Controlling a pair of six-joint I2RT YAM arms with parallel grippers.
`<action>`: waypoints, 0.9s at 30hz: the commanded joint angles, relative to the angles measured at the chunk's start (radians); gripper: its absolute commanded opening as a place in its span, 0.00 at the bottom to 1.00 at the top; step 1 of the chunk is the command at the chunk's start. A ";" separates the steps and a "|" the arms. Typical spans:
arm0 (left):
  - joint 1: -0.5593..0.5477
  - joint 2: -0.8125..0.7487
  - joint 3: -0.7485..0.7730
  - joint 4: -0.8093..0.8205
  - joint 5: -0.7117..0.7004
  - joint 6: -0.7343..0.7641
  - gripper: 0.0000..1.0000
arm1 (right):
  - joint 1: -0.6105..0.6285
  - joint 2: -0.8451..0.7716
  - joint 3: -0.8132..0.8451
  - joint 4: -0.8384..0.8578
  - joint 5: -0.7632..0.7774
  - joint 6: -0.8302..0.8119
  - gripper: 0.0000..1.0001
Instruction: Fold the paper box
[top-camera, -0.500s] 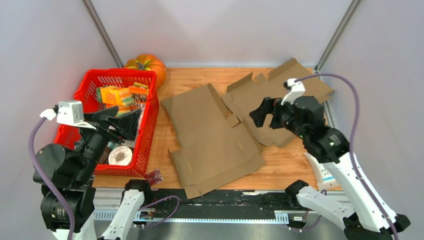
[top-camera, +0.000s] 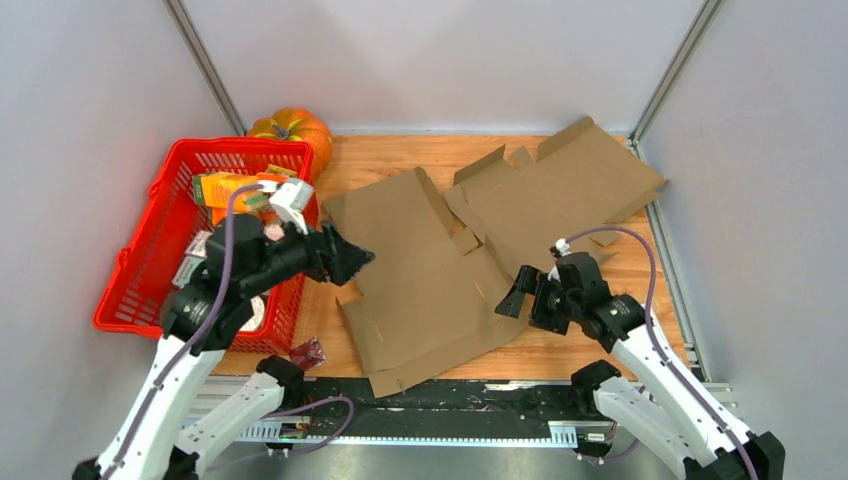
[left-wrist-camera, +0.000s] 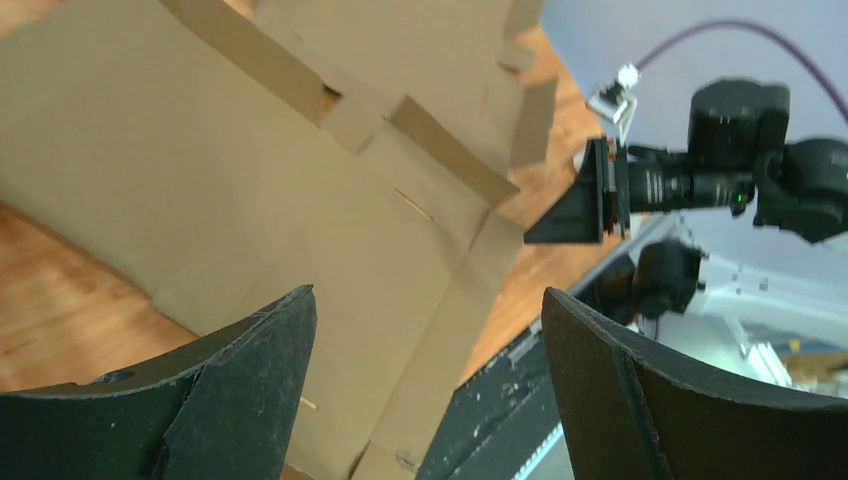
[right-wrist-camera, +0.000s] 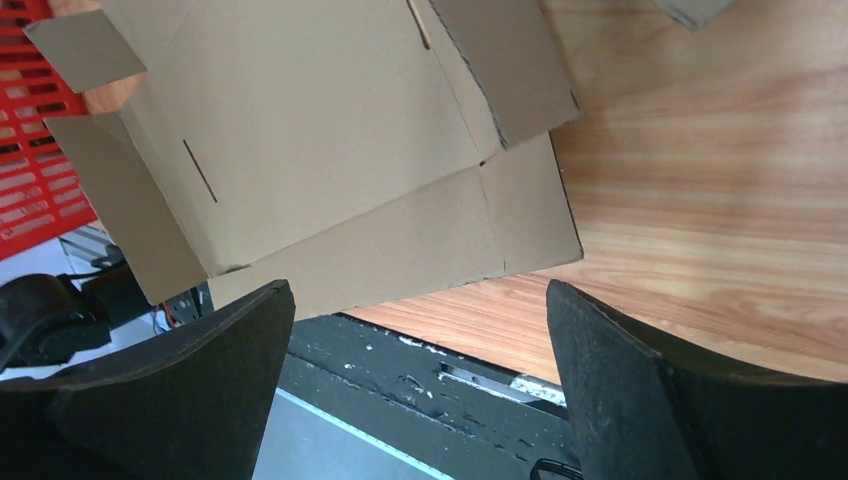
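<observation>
left arm: extended from the near-left base toward the middle, forearm roughly level. left gripper points right, jaws wide apart.
right arm: folded low at near right, elbow bent. right gripper points left, jaws spread wide.

Paper box at centre, second sheet behind-right, basket left, pumpkin behind it, perhaps touching.

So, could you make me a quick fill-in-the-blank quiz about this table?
The basket left of the cardboard is ____. Behind that basket sits an orange ____. The left pincer and the right pincer both stand ____, holding nothing.
Missing words: red; pumpkin; open.
</observation>
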 joint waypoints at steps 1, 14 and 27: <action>-0.175 0.032 -0.039 0.120 -0.139 -0.011 0.91 | -0.025 -0.075 -0.075 0.079 0.023 0.147 0.99; -0.533 0.215 -0.074 0.202 -0.360 0.012 0.81 | -0.029 -0.061 -0.297 0.309 0.053 0.273 0.74; -0.588 0.350 0.187 0.124 -0.375 0.357 0.88 | 0.175 0.089 0.075 0.051 0.316 0.005 0.00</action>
